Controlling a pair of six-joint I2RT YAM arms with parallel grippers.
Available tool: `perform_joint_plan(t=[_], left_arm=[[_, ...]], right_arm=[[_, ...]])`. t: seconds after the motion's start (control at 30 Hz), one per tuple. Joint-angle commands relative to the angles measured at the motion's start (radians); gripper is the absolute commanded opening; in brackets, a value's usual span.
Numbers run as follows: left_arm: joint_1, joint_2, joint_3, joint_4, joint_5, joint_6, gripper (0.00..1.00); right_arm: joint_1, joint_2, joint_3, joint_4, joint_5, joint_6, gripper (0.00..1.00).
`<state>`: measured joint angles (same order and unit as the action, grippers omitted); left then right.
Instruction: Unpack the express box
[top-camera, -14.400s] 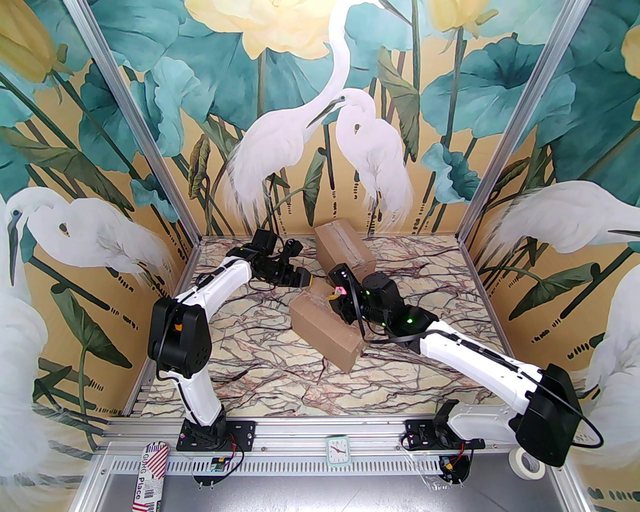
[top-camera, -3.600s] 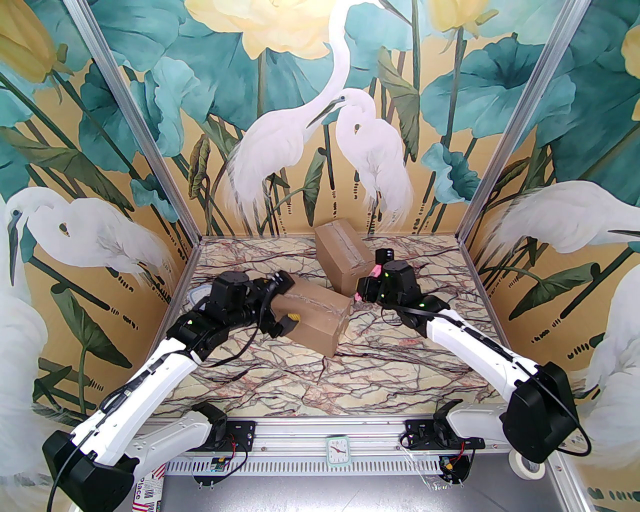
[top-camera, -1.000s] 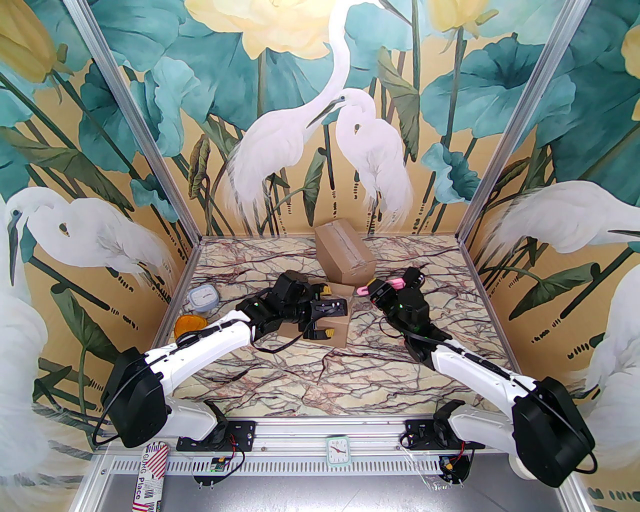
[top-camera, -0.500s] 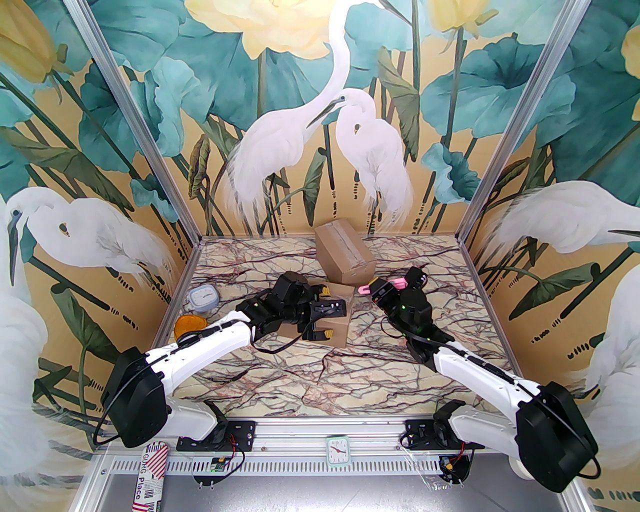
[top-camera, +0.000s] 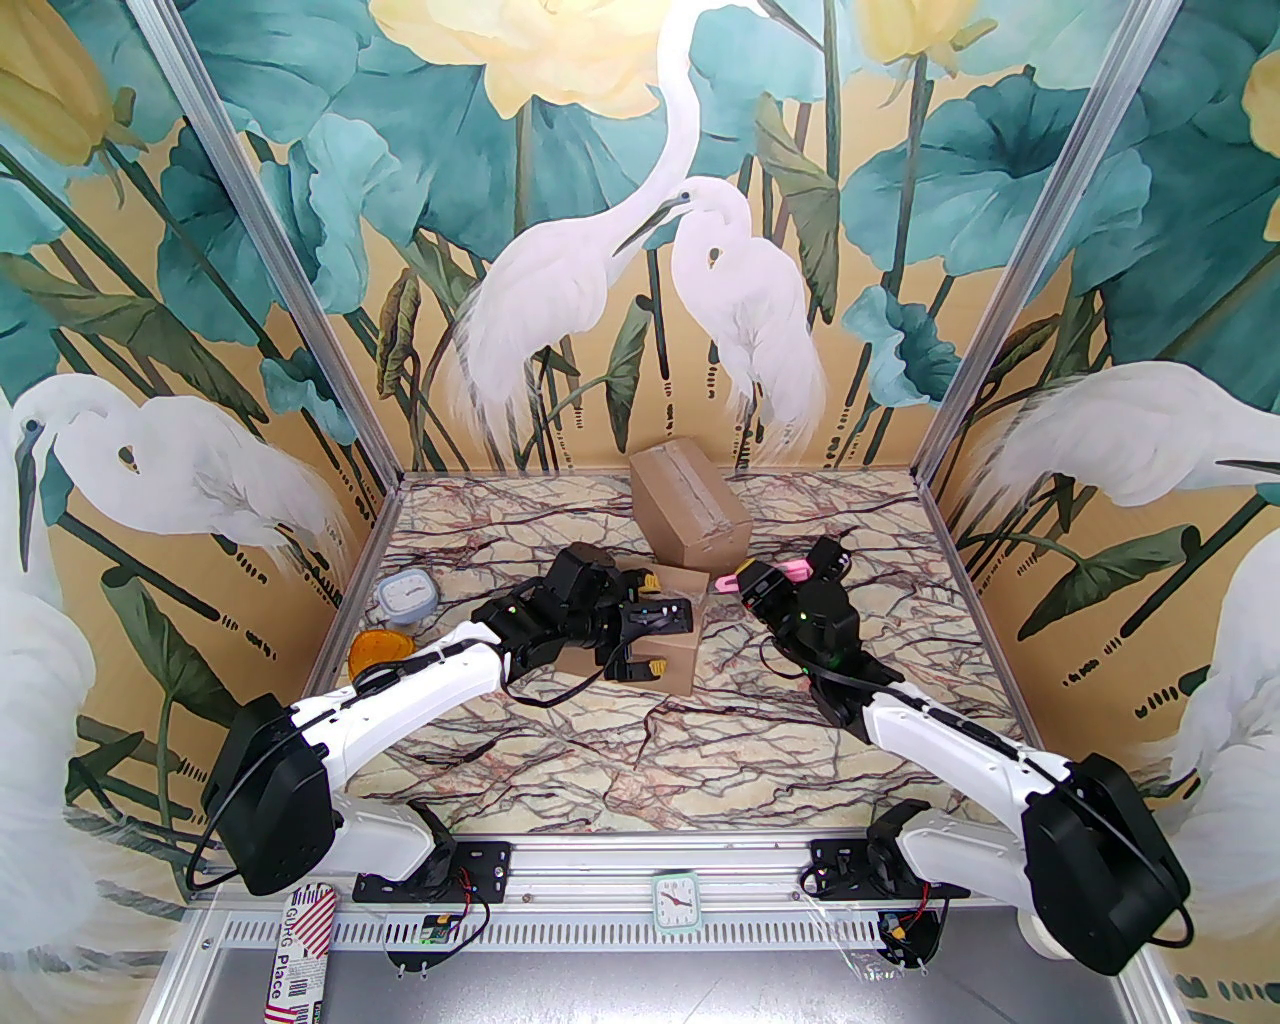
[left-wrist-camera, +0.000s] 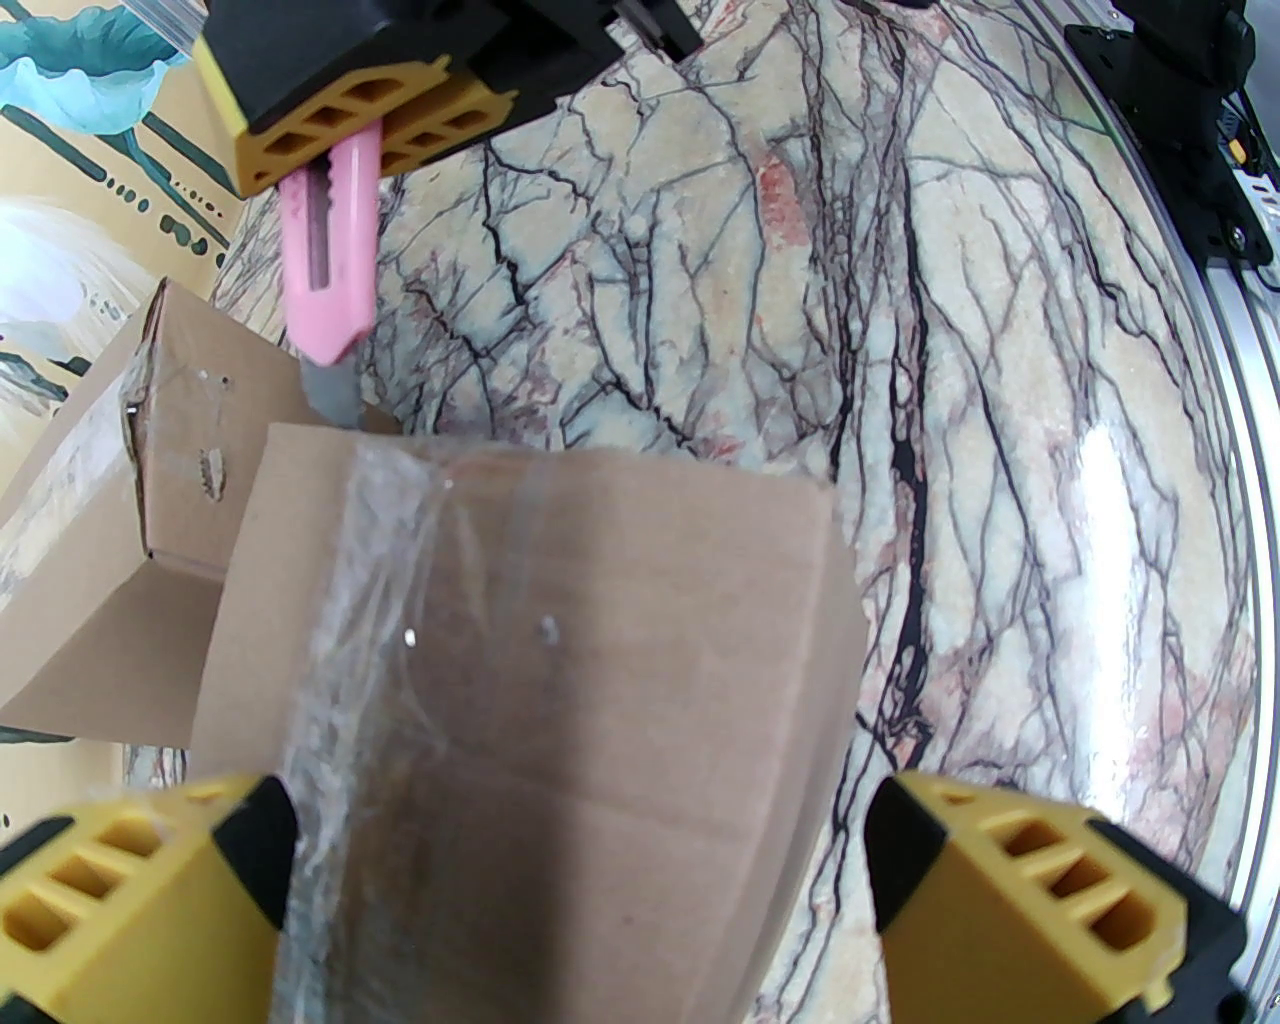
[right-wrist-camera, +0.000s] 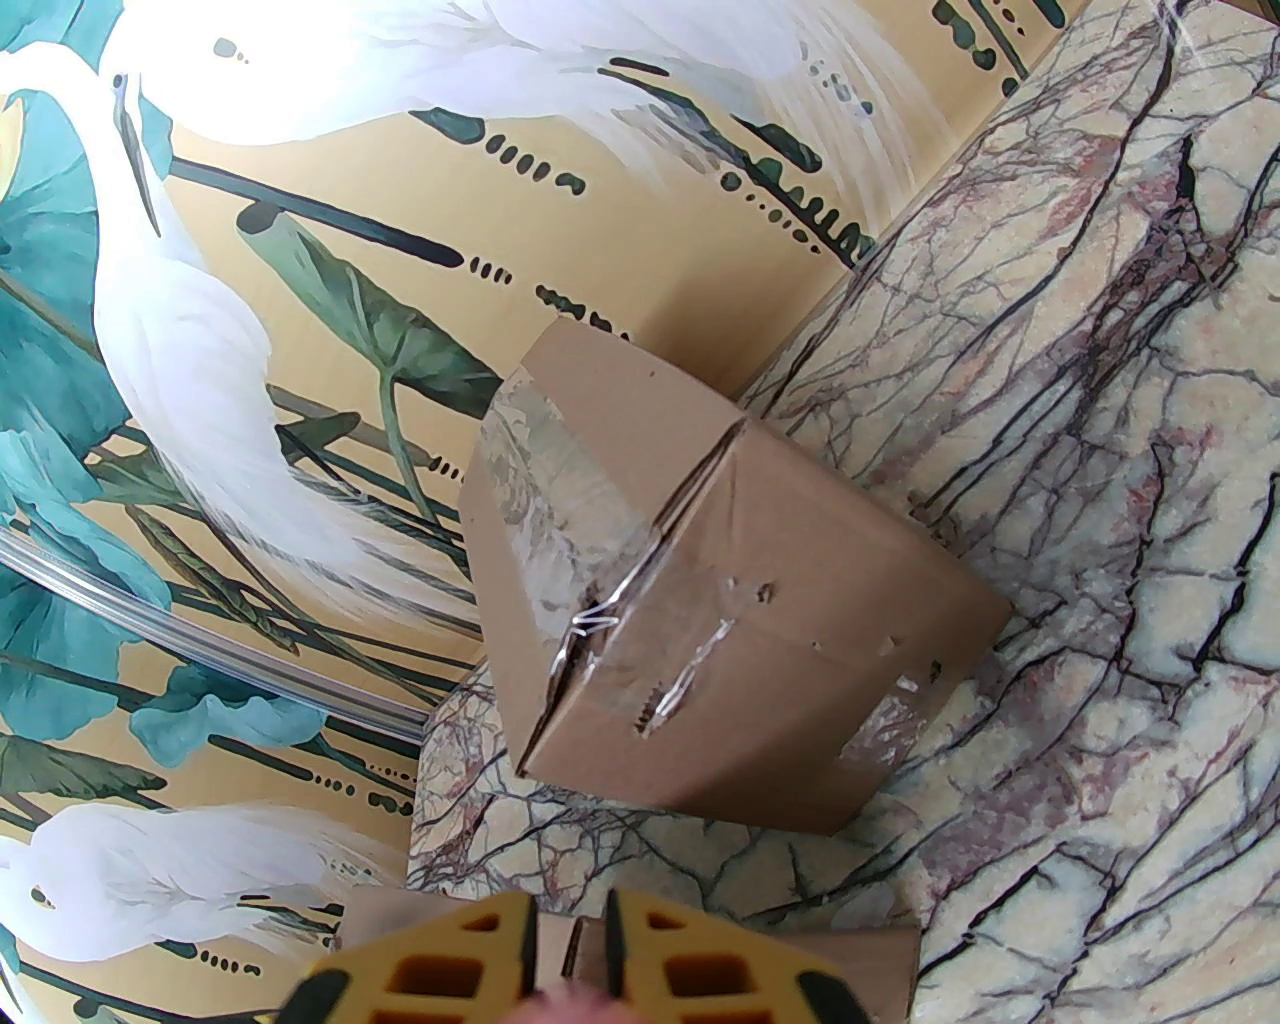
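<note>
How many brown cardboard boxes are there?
2. One taped brown cardboard box sits farthest back; the other box lies in the middle, under the open left gripper. Another could be hidden.

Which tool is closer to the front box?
Left. The left tool is open, with the front box between its fingers. The right tool sits just past the box's far corner, gripping a pink knife whose blade points at that corner.
</note>
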<state>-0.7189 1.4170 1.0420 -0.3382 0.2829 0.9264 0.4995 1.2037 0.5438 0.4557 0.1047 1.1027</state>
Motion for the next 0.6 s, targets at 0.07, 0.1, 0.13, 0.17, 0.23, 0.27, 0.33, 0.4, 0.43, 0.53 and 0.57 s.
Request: perform_joint_plan(t=[0.07, 0.1, 0.13, 0.17, 0.23, 0.27, 0.33, 0.4, 0.43, 0.53, 0.57], left_arm=[[0.008, 0.008, -0.012, 0.032, 0.009, -0.020, 1.00], [0.008, 0.011, -0.012, 0.037, 0.010, -0.020, 1.00], [0.009, 0.015, -0.011, 0.043, 0.012, -0.021, 1.00], [0.010, 0.019, -0.010, 0.049, 0.014, -0.020, 1.00], [0.014, 0.031, -0.007, 0.056, 0.021, -0.022, 1.00], [0.016, 0.036, -0.003, 0.057, 0.025, -0.021, 1.00], [0.023, 0.047, 0.003, 0.058, 0.034, -0.020, 1.00], [0.029, 0.054, 0.009, 0.056, 0.041, -0.018, 1.00], [0.031, 0.057, 0.011, 0.057, 0.043, -0.017, 1.00], [0.040, 0.064, 0.015, 0.057, 0.052, -0.011, 1.00], [0.043, 0.066, 0.015, 0.057, 0.052, -0.011, 1.00]], right_arm=[[-0.003, 0.029, -0.014, 0.056, -0.027, 0.016, 0.00], [-0.004, 0.027, -0.015, 0.059, -0.029, 0.018, 0.00], [-0.003, 0.022, -0.019, 0.062, -0.032, 0.020, 0.00], [-0.003, 0.020, -0.020, 0.064, -0.036, 0.022, 0.00], [-0.003, 0.012, -0.023, 0.064, -0.049, 0.029, 0.00], [-0.003, 0.010, -0.027, 0.069, -0.057, 0.033, 0.00], [-0.003, 0.004, -0.036, 0.071, -0.074, 0.054, 0.00], [-0.004, 0.001, -0.039, 0.072, -0.093, 0.070, 0.00], [-0.008, 0.001, -0.038, 0.073, -0.107, 0.077, 0.00], [-0.011, 0.006, -0.032, 0.062, -0.155, 0.100, 0.00], [-0.014, 0.007, -0.027, 0.051, -0.171, 0.102, 0.00]])
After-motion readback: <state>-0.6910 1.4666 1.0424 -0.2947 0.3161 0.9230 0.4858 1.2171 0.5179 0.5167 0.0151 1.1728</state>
